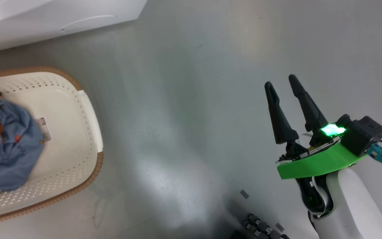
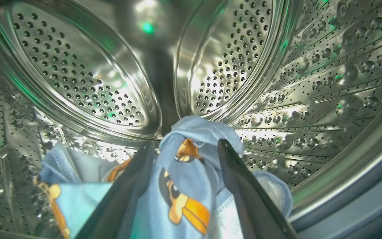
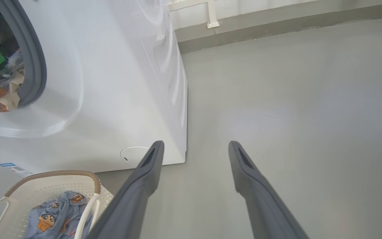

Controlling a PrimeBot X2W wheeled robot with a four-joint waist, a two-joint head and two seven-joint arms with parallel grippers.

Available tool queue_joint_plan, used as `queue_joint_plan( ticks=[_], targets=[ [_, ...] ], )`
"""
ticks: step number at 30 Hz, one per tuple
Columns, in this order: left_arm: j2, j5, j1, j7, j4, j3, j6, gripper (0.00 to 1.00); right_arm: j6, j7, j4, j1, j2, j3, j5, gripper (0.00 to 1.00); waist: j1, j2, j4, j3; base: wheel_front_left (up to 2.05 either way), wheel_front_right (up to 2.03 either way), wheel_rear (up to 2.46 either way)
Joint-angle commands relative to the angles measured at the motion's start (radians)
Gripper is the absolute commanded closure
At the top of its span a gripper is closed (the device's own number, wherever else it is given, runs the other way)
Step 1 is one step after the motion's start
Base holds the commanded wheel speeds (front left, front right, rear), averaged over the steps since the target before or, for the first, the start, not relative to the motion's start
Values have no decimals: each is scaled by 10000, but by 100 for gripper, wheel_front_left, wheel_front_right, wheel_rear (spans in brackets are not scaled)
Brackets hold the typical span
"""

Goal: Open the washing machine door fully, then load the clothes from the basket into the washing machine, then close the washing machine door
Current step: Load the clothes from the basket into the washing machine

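The left hand is inside the shiny steel drum of the big white washing machine, fingers apart, so the light blue cartoon clothes can drop there. More lie in the cream holey plastic basket. The right hand hangs with fingers apart, out of the way.

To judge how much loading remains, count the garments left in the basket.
1: a crumpled blue printed garment lies on the basket floor beside the paper label. More pieces may be hidden in its folds.

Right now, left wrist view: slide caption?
Left gripper, jaws open around a light blue garment, inside the steel drum.
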Motion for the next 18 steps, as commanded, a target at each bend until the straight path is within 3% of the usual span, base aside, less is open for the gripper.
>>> queue_joint_plan(
  ticks=[1, 13, 18],
  targets=[
    [293, 94, 26, -49, -120, 27, -70, 0, 16, -48, -187, 152, -123, 176, -132, 0, 0, 0, 131, -97, 0, 0, 0],
    [111, 152, 850, -49, -388, -110, -250, 0, 16, -48, -117, 196, -171, 137, -154, 0, 0, 0, 453, -490, 0, 0, 0],
    [170, 204, 1534, -49, -1364, -48, -274, 0, 16, -48, -132, 170, -154, 117, -141, 0, 0, 0, 552, -554, 0, 0, 0]
  ],
)
